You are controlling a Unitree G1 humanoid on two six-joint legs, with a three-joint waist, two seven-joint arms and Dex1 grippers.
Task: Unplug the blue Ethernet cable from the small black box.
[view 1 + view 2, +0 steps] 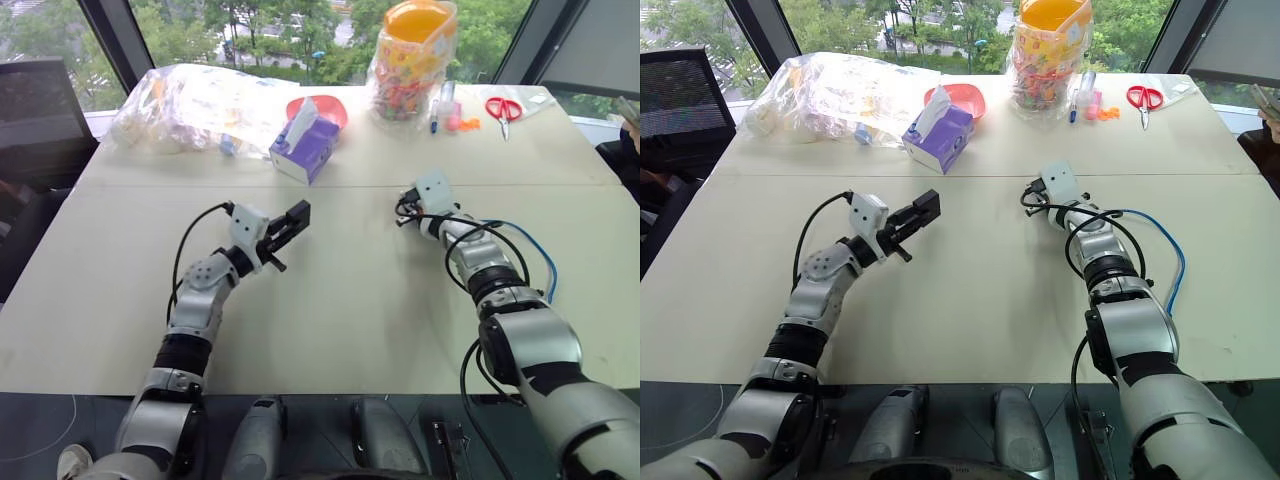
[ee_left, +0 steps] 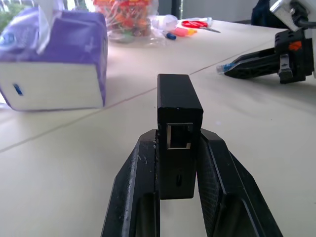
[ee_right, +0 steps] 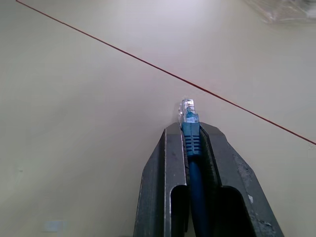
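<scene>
My left gripper (image 1: pixel 293 218) is shut on the small black box (image 2: pixel 178 106), holding it a little above the table at left of centre. The box's port (image 2: pixel 180 137) faces outward and is empty. My right gripper (image 3: pixel 190 132) is shut on the blue Ethernet cable (image 3: pixel 196 168), whose clear plug (image 3: pixel 187 112) sticks out past the fingertips, free of the box. The rest of the blue cable (image 1: pixel 545 262) loops back along the right arm. In the left wrist view the right gripper (image 2: pixel 247 63) lies low over the table with the plug (image 2: pixel 222 68) at its tip.
A purple tissue box (image 1: pixel 305 148) stands beyond the left gripper, with a red bowl (image 1: pixel 330 105) behind it. A clear plastic bag (image 1: pixel 190 100), a jar of colourful items (image 1: pixel 410 60) and red scissors (image 1: pixel 503 108) line the far edge of the table (image 1: pixel 350 310).
</scene>
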